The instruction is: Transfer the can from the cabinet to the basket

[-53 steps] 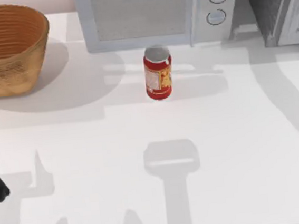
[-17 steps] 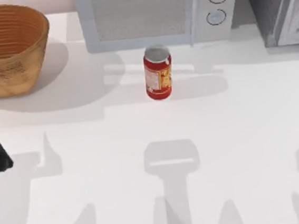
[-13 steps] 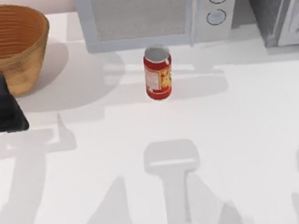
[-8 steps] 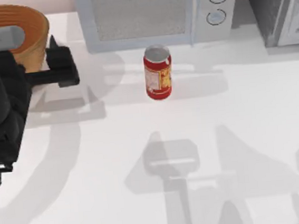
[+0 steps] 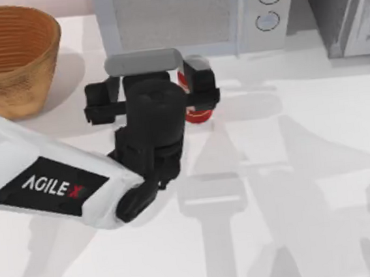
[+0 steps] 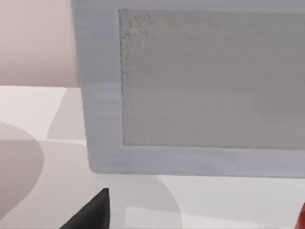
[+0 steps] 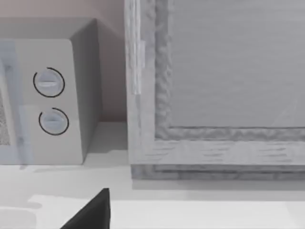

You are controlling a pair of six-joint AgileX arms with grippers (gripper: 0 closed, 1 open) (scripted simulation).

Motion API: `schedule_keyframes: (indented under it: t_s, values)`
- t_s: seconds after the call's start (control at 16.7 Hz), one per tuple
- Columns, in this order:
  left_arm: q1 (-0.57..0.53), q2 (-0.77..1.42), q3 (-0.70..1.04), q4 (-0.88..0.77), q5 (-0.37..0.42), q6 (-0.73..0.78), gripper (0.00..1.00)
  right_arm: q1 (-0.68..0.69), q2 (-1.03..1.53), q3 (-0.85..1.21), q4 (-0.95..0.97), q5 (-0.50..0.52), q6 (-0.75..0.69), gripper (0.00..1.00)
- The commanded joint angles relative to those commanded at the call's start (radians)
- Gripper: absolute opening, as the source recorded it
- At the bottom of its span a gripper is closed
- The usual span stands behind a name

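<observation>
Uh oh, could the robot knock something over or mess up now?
Maybe. The left gripper hangs to the left of the can, which stands on the table close in front of the microwave. If the fingers come down off-centre, they might tip the can or push it against the microwave. The basket is well off to the left, so a loose grip could drop the can on the way.

Simulated kitchen counter; microwave [image 5: 186,17]

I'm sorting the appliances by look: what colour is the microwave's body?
White, with a speckled grey door panel; the microwave shows best in the top view.
</observation>
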Motion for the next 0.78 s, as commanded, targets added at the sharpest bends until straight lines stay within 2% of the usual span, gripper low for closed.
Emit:
schedule_keyframes:
  t_s: [0.36,0.78]
  values:
    - [-0.121,0.322,0.14,0.139,-0.113,-0.029,1.0,0.0,0.0,0.0,0.0,0.0,0.0,1.0]
    - [-0.129,0.352,0.149,0.151,-0.123,-0.031,1.0,0.0,0.0,0.0,0.0,0.0,0.0,1.0]
